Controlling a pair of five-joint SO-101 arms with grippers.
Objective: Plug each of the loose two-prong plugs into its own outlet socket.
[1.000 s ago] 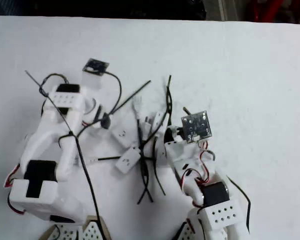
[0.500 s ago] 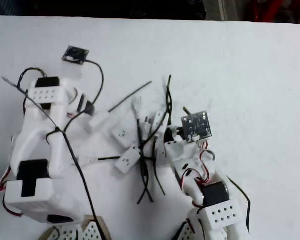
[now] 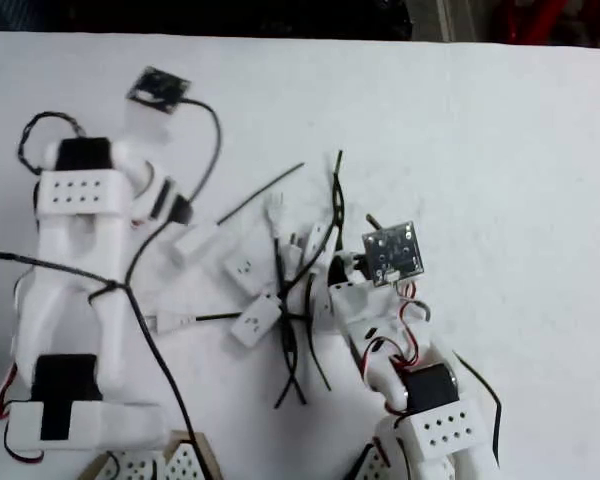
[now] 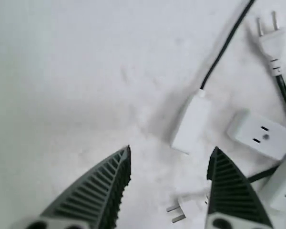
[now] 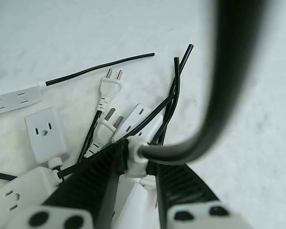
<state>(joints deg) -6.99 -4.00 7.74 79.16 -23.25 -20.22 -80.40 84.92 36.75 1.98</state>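
Note:
My left gripper is open just short of a white socket block on a black cord, with nothing between its fingers. The same gripper is at the left of the high view, beside that block. A loose two-prong plug lies close to one finger. Another plug and a white outlet socket lie farther off. My right gripper is shut on a white plug with a thick black cord, held over the pile of sockets and cords.
More white sockets and a flat socket strip lie among crossed black cords at the table's middle. A loose plug points away from the pile. Bare white table stretches to the right and far side.
My left arm has drawn back to the left, away from the pile, and the white socket block now lies uncovered beside it. The right arm has kept still.

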